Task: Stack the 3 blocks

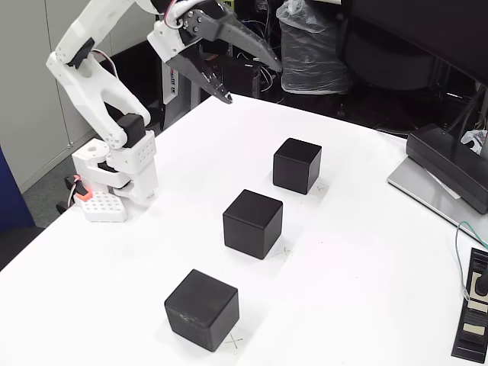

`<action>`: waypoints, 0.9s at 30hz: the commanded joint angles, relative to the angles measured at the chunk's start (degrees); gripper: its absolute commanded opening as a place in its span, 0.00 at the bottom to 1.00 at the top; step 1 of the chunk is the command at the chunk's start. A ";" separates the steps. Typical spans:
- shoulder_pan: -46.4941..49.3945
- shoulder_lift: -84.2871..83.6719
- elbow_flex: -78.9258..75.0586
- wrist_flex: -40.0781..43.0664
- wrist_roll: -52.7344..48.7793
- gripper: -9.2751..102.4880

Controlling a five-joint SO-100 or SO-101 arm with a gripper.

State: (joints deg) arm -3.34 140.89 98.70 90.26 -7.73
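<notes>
Three matte black cubes stand apart in a diagonal row on the white table (358, 252) in the fixed view. The far block (296, 165) is toward the upper right. The middle block (252, 223) sits at the centre, and the near block (202, 309) is by the front edge. My gripper (250, 82) hangs high over the table's far edge, up and left of the far block. Its black fingers are spread wide with nothing between them. The white arm rises from its base (114, 175) at the left.
A flat black device on a grey base (446, 171) lies at the right edge of the table. A black strip with white marks (474, 305) lies at the lower right, with a thin cable beside it. Dark clutter and a plastic bag stand behind the table.
</notes>
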 commanded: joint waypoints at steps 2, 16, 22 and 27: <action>-0.09 -0.70 -0.09 0.35 -0.70 0.36; -0.62 -11.25 4.83 -0.35 -4.31 0.47; -0.88 -21.18 2.64 -0.44 -4.39 0.50; -0.88 -30.50 1.85 -0.35 -4.31 0.50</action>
State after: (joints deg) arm -3.78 112.76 102.66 90.35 -11.51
